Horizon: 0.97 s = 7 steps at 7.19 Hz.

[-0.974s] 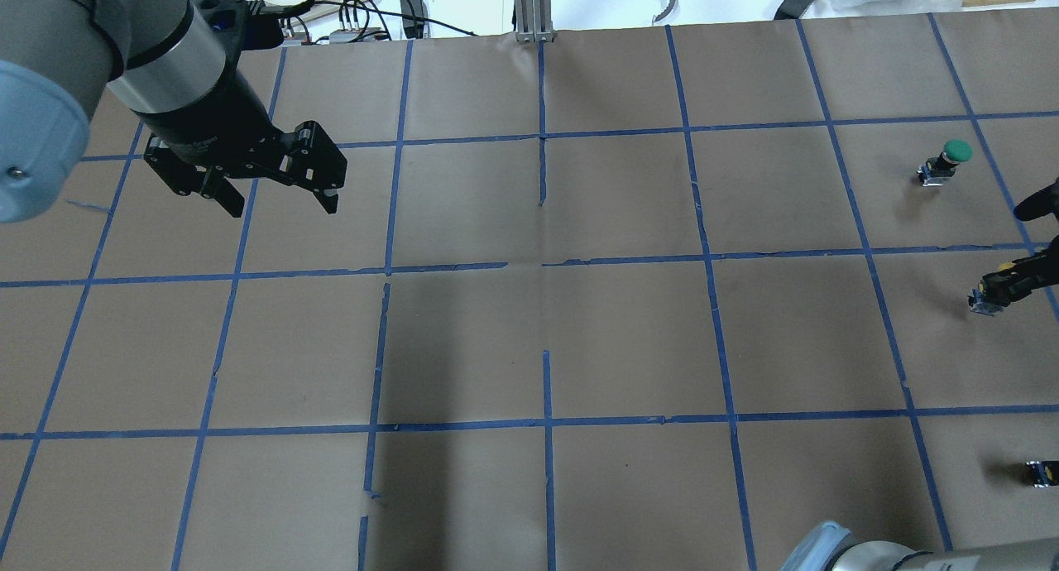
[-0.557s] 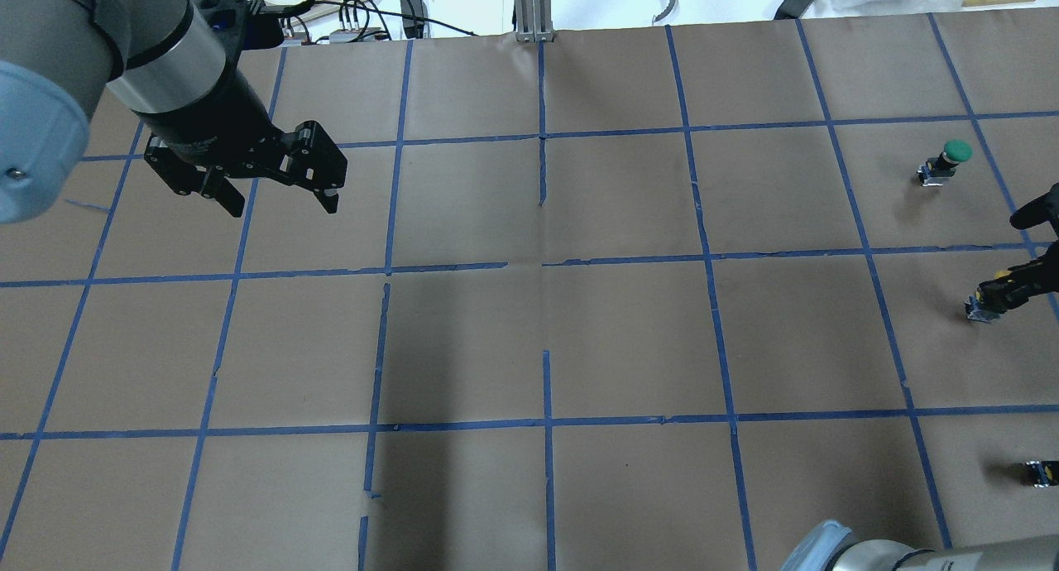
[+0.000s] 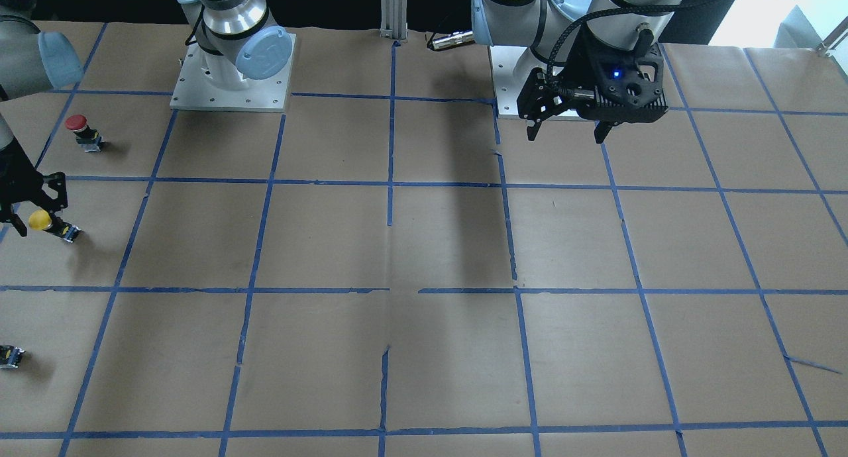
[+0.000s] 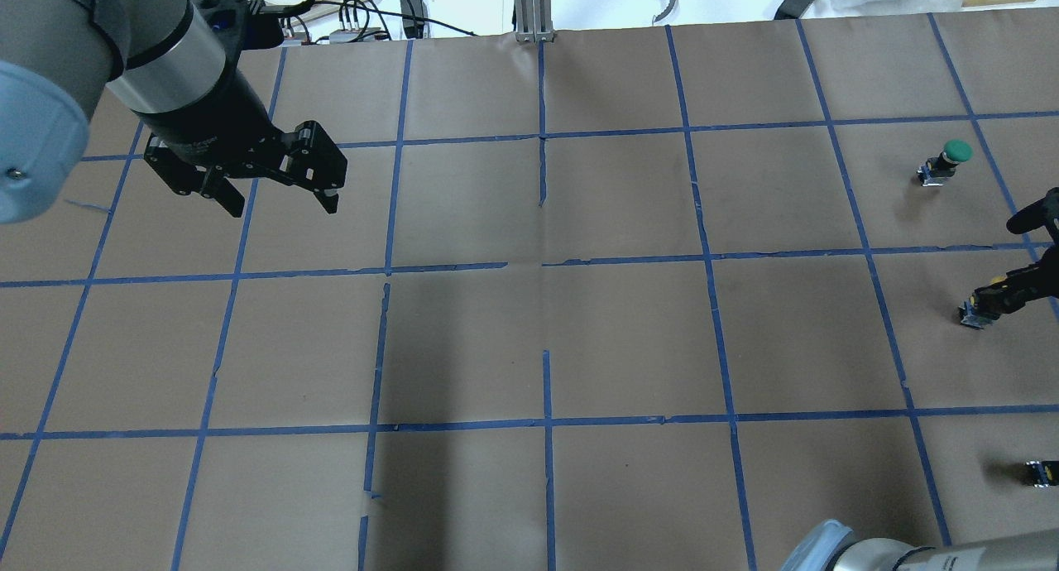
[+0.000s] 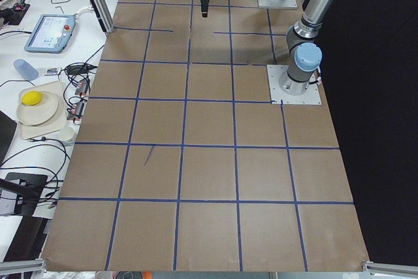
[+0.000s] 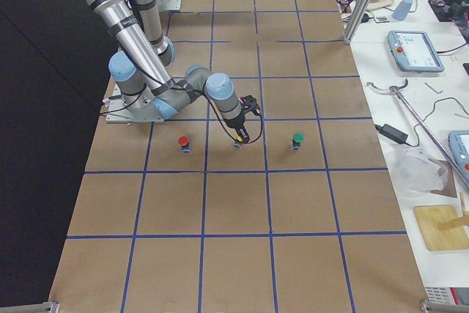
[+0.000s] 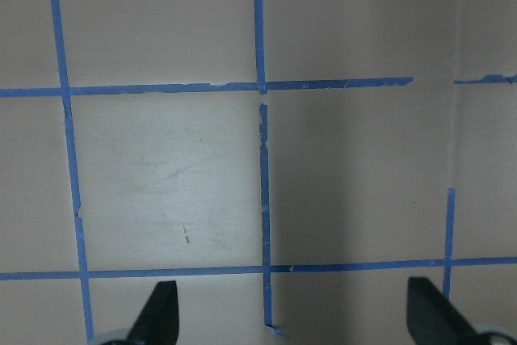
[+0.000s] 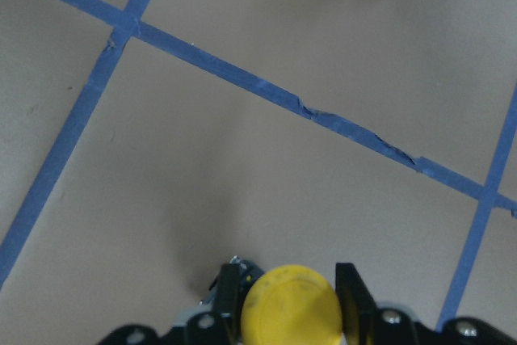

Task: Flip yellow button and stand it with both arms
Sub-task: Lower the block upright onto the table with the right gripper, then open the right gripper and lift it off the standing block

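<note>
Exterior front-facing view: the tabletop (image 3: 437, 245) is wide. The left end effector (image 3: 568, 138) hangs spread and empty above it, well apart from the work at the robot's right edge.

That span is my worry. I judge a two-arm flip needs the button carried inward. The right end effector (image 8: 289, 292) is opening around the round cap, so the blocky body could swing, twist or slip free on the way.

The yellow button (image 3: 41, 220) sits tilted between the fingers. Its glossy cap points outward and its black-and-grey body trails low toward the centre. I cannot tell whether the body touches the paper.
</note>
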### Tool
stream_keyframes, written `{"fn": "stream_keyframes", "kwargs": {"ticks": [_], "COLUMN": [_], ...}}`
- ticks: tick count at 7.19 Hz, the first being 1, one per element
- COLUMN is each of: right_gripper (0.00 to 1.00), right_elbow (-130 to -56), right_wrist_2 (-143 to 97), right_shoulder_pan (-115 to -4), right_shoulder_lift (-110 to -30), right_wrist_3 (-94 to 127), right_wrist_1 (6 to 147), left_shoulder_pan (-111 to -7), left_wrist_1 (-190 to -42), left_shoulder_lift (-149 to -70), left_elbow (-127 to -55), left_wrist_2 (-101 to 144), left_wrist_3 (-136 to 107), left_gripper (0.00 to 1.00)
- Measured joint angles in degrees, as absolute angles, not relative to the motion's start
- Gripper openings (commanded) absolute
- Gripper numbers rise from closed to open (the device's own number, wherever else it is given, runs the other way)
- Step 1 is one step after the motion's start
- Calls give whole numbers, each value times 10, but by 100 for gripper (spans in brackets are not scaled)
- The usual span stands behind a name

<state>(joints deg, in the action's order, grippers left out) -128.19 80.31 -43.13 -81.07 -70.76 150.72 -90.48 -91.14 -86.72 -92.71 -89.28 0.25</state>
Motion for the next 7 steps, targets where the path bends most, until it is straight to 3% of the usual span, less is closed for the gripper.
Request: {"fn": "stream_keyframes", "kwargs": {"ticks": [4, 7], "right_gripper": [100, 100], "right_elbow": [-1272, -1181], "right_wrist_2": [830, 836], "right_shoulder_pan": [-432, -458], "right_shoulder_lift": [-830, -899], "right_wrist_3": [-668, -542], "right_wrist_1": [1471, 1241], "left_shoulder_pan": [-905, -904], "left_wrist_1": [-911, -911], "left_shoulder_lift": [-865, -864], "left_elbow": [-927, -927], "left_wrist_2": [-892, -892], "left_wrist_3": [2, 3], "left_gripper": [100, 100]}}
